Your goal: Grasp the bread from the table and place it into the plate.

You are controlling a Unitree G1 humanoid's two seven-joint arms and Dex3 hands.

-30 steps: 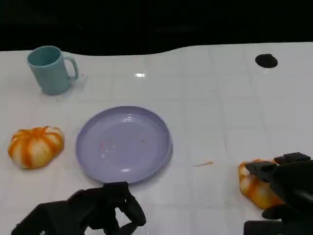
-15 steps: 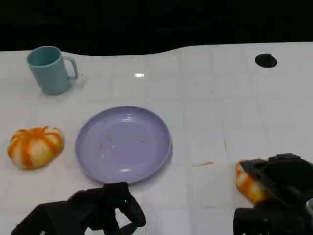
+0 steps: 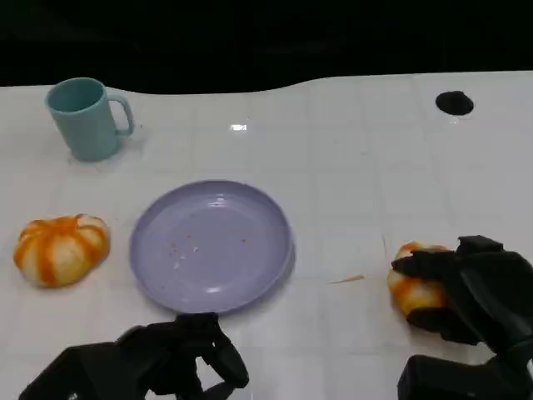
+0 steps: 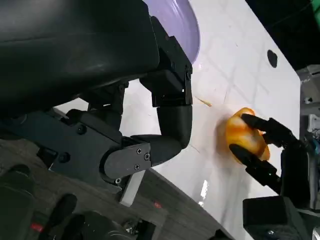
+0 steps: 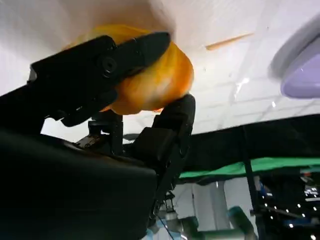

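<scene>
My right hand (image 3: 481, 293) grips an orange-and-white bread bun (image 3: 412, 288) at the table's front right, fingers wrapped over its top and front. In the right wrist view the fingers (image 5: 95, 67) clamp the bun (image 5: 159, 84) from both sides. The lilac plate (image 3: 211, 246) lies to the left of it, bare apart from crumbs, and its rim (image 5: 300, 65) shows in the right wrist view. A second bun (image 3: 61, 248) sits on the table left of the plate. My left hand (image 3: 171, 365) hangs near the front edge below the plate, fingers curled on nothing. The left wrist view shows the held bun (image 4: 241, 136).
A teal mug (image 3: 86, 118) stands at the back left. A black round hole (image 3: 454, 102) marks the table's back right. A thin orange sliver (image 3: 346, 279) lies between plate and held bun. White tabletop stretches behind the plate.
My right hand has closed around the bun and carried it a little left and away from the front edge. The left hand, plate, mug and second bun have stayed put.
</scene>
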